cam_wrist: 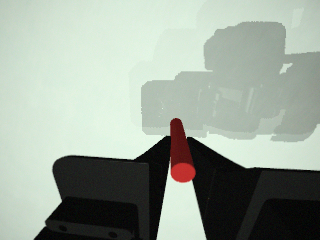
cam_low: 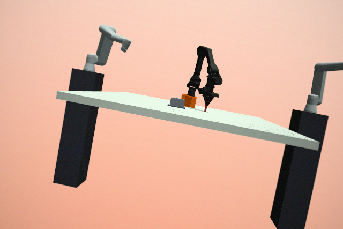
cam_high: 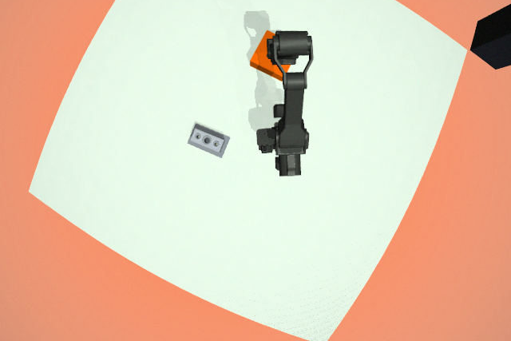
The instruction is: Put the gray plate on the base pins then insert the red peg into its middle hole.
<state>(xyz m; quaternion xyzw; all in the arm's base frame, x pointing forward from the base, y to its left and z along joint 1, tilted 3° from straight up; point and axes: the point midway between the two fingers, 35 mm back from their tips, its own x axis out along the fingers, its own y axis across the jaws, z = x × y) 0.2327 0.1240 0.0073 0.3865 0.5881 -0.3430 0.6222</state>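
The gray plate (cam_high: 211, 139) (cam_low: 177, 102) lies flat on the darker gray base (cam_high: 206, 148), left of the arm in the top view. Its middle hole looks empty; pin ends seem to show in the two outer holes. The red peg (cam_low: 205, 108) (cam_wrist: 183, 172) stands upright on the table, right of the plate in the exterior view. My gripper (cam_low: 206, 104) (cam_wrist: 178, 141) points down and is shut on the peg's upper part, one finger on each side. In the top view the arm hides the peg and the fingertips.
The arm's orange mount (cam_high: 263, 57) (cam_low: 190, 101) stands behind the plate and peg. Two gray arms (cam_low: 104, 46) (cam_low: 319, 85) stand on dark pillars (cam_low: 74, 138) (cam_low: 299, 160) beyond the two ends of the pale table (cam_high: 185, 225) (cam_low: 235, 129).
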